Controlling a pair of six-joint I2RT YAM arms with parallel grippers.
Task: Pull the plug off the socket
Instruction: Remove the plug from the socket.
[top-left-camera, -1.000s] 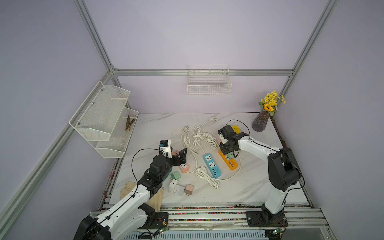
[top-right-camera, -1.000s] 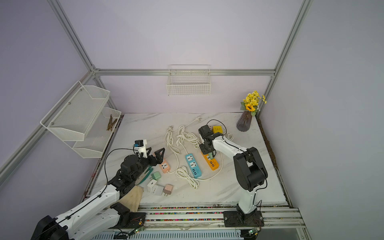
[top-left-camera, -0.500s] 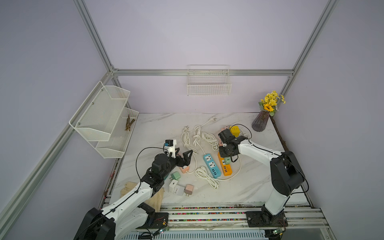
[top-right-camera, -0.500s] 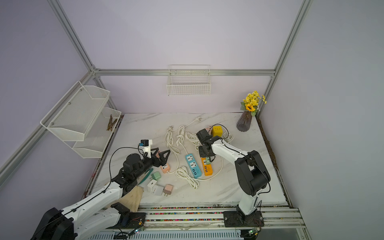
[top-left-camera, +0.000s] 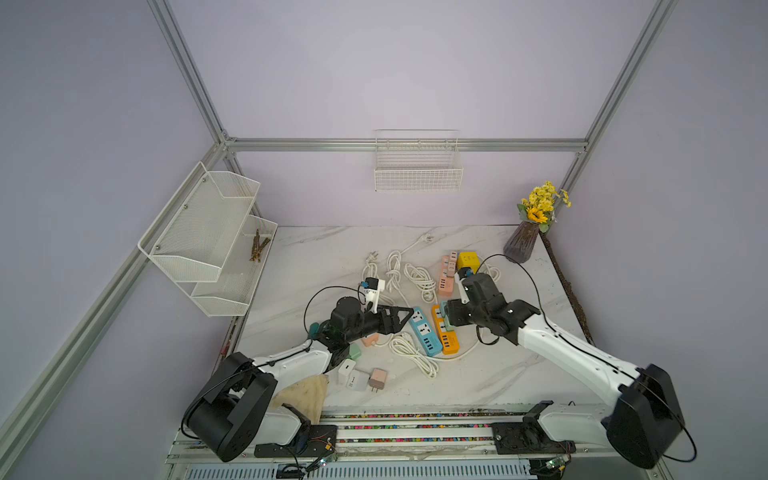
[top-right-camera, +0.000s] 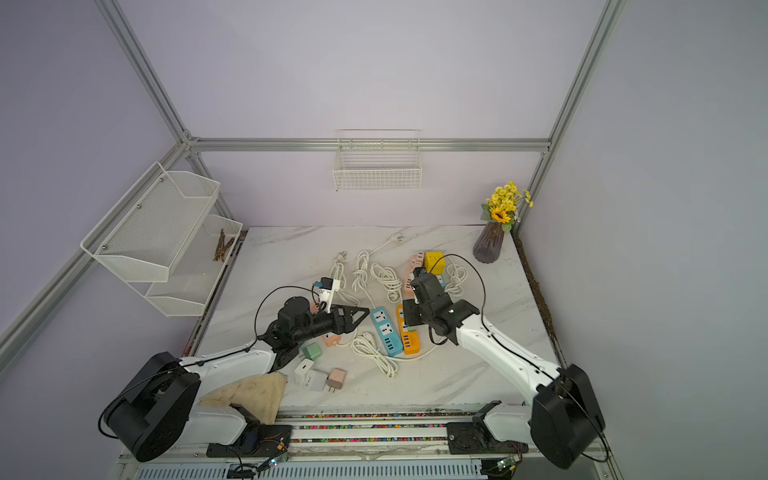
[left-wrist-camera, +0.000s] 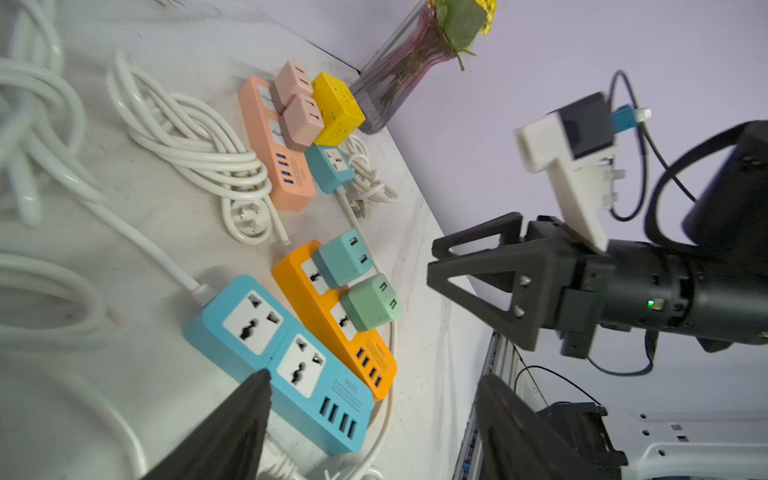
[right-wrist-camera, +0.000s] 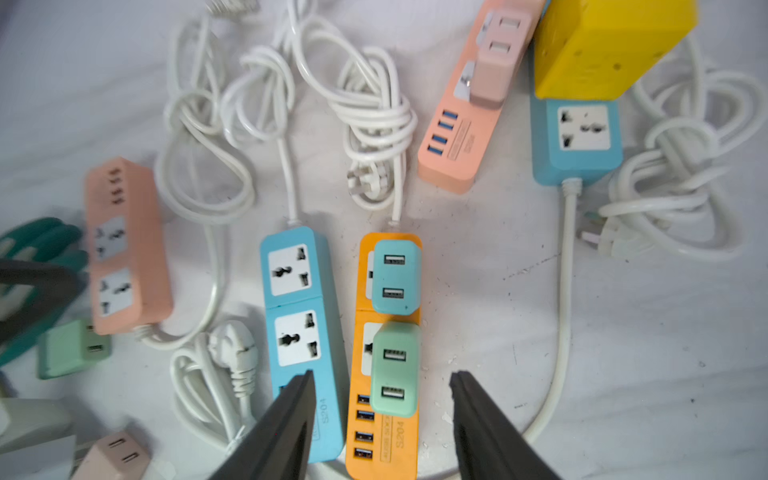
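In a top view: orange plastic power strip (top-left-camera: 448, 341) mid-bench.
Left wrist: two plugs seated in it, teal cube plug (left-wrist-camera: 343, 257) and mint-green cube plug (left-wrist-camera: 370, 301); left tool (left-wrist-camera: 374, 376) released, empty.
Right wrist: right tool (right-wrist-camera: 382, 374) spread, above mint-green cube plug, not touching.

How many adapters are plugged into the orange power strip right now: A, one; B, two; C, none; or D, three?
B: the orange power strip carries a teal adapter and a green adapter, each seated in one of its sockets.
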